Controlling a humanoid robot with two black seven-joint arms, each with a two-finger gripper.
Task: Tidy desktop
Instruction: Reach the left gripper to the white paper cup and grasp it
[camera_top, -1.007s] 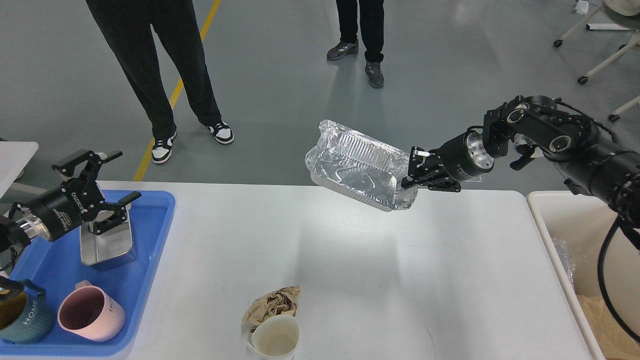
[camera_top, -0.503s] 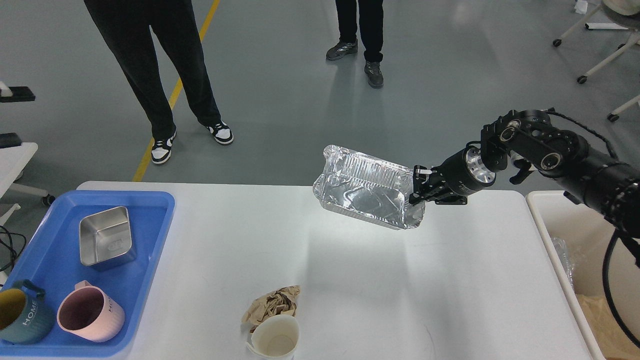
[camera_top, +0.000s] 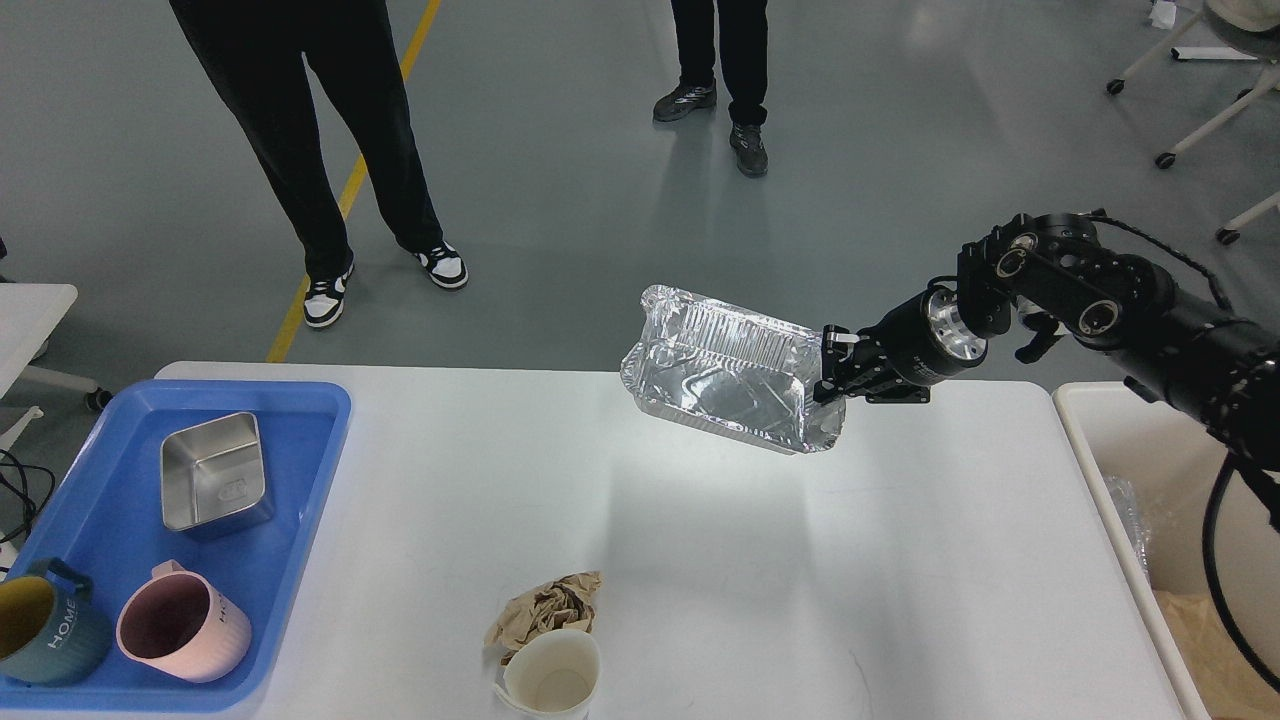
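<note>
Desktop: the desktop (camera_top: 700, 560) fills the near and middle of the view, white and mostly bare; a blue tray (camera_top: 310, 450) sits on its left end; a cream bin (camera_top: 1085, 440) stands just off its right edge
Right gripper: the right gripper (camera_top: 828, 372) is clamped on the right-hand rim of a foil container (camera_top: 725, 385); the container hangs tilted above the far edge of the desktop, clear of the surface, open side turned toward the camera
Left gripper: not in view, so its state cannot be told
Waiting items: a crumpled brown paper (camera_top: 545, 605) and a white paper cup (camera_top: 552, 678) lie touching each other at the near edge, well apart from the held container
In the tray: a steel box (camera_top: 213, 483), a pink mug (camera_top: 183, 622) and a teal mug (camera_top: 50, 632)
Step in hand: holding the foil container nearly still; that it is bound for the bin is a judgement from the layout
Doing it well: the foil is thin and held by one rim only, so move slowly and avoid swinging; keep it high enough to clear the bin wall; bring it fully over the opening before releasing; squeezing harder would crumple the rim and could let it slip
</note>
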